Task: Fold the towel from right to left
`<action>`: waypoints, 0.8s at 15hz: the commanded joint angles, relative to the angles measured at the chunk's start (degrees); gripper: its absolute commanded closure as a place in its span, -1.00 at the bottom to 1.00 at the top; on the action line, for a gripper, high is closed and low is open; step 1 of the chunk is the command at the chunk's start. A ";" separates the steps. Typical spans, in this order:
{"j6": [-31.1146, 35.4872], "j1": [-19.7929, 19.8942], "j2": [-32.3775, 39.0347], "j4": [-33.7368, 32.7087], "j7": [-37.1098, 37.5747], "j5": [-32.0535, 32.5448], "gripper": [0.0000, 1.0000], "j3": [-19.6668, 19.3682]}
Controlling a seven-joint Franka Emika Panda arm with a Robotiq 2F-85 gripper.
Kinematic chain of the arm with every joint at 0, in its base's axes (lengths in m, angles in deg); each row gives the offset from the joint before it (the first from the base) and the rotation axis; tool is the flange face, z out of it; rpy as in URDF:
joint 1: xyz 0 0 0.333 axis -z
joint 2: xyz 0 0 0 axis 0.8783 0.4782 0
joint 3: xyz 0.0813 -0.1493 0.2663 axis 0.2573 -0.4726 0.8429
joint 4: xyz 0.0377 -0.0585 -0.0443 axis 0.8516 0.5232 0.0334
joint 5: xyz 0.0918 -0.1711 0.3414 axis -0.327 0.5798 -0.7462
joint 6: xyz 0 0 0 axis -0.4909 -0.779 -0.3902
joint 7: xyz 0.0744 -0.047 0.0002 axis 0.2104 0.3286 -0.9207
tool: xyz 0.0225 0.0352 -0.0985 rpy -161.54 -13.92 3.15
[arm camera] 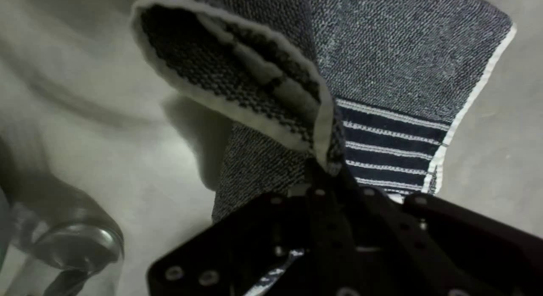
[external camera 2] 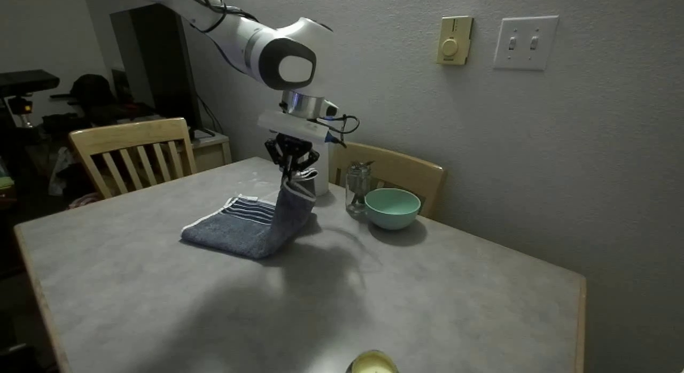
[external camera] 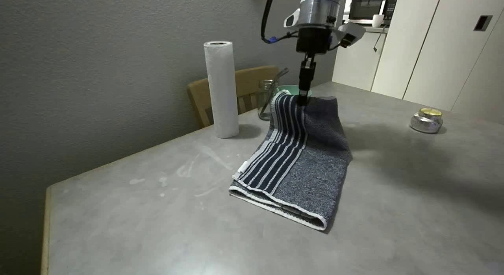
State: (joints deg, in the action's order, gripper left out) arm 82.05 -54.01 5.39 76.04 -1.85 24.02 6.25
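"where was the towel (external camera: pixel 321 170), and what had it?"

"one end lay on the table (external camera: pixel 138 223); the other hung raised from the gripper (external camera: pixel 302 99), its jaws pinching the white hem (arm camera: pixel 324 137) near the stripes."

"how did you reckon it would handle?"

"light and soft, i thought: floppy, hard to harm, its nap rough enough not to slip much. the raised end gaped into a loop beside the grip, so a loose layer seemed likely to sag."

"best hold, then?"

"the hem, i judged, all layers together."

"any writing?"

"none i could read; a small white label (external camera: pixel 243 166) on the striped edge showed no legible print."
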 commanded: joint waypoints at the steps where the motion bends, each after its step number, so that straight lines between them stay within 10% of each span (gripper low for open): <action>1: -4.18 -1.52 -0.71 -1.89 -3.13 1.16 0.96 0.42; 12: -11.95 -9.18 -0.04 -7.37 -2.27 9.08 0.96 -0.24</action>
State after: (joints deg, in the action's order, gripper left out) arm 72.86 -61.24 5.35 70.20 -4.35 30.91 6.54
